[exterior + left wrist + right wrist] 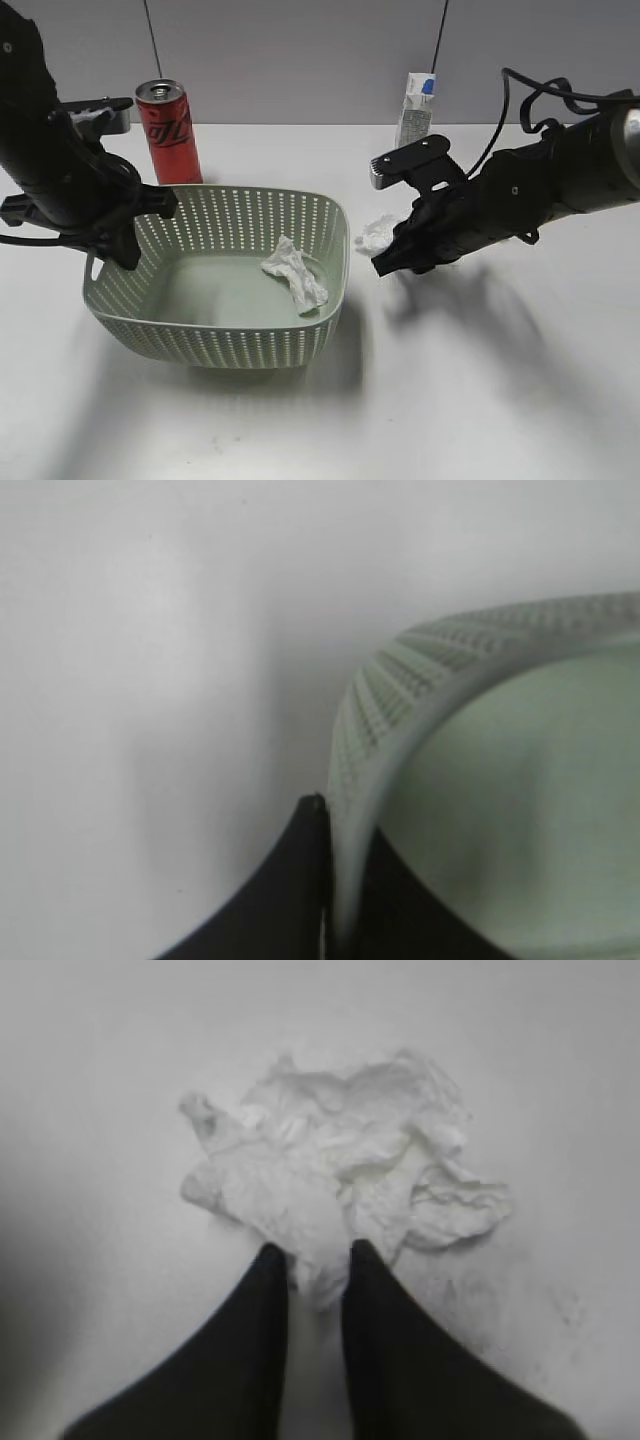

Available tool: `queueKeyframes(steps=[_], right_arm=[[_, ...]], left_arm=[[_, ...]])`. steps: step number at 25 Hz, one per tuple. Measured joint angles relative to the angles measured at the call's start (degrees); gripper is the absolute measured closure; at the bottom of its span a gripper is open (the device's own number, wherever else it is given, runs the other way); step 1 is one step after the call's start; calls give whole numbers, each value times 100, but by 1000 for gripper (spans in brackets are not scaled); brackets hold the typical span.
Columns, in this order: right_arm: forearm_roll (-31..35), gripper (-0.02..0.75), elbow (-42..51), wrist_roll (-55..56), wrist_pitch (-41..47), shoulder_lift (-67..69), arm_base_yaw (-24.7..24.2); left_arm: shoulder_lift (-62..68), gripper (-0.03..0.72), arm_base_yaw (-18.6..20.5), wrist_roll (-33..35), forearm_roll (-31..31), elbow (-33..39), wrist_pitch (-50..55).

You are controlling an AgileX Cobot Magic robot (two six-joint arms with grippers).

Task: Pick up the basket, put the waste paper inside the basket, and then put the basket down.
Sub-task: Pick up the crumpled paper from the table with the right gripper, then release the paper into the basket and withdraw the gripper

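The left gripper (118,245) is pinching the side wall of the green basket (240,345), with one finger inside and one outside. In the left wrist view, the basket wall (365,740) runs right between the two dark fingers (300,880). The basket sits tipped, with the end at the gripper raised and a shadow under it, so it looks lifted, though it may still touch the white table (480,400) at the far end.

Inside the basket, away from the left gripper, lies one twisted piece of waste paper (295,272).

The right gripper (388,255) is just outside the basket's other end. A crumpled paper wad (376,235) sits right at its tips. In the right wrist view, the fingers (250,1350) are close together, nipping the near edge of the wad (340,1180).

Behind the left gripper stands a red can (168,130). Behind the right gripper stands a small white carton (414,110).
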Motion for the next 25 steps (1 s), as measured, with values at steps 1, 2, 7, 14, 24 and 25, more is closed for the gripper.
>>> queueKeyframes(steps=[1, 2, 7, 14, 24, 25], right_arm=[[-8, 587, 0, 0, 81, 0, 0], [-15, 650, 0, 0, 175, 0, 0], [-15, 745, 5, 0, 560, -501, 0], [-15, 745, 0, 0, 733, -2175, 72], [47, 745, 0, -49, 524, -2663, 1856], [47, 745, 0, -49, 379, -2550, 1978]], left_arm=[[0, 689, 0, 0, 0, 0, 0], [0, 689, 0, 0, 0, 0, 0], [0, 689, 0, 0, 0, 0, 0], [0, 689, 0, 0, 0, 0, -26], [0, 689, 0, 0, -17, 0, -90], [0, 689, 0, 0, -17, 0, -90]])
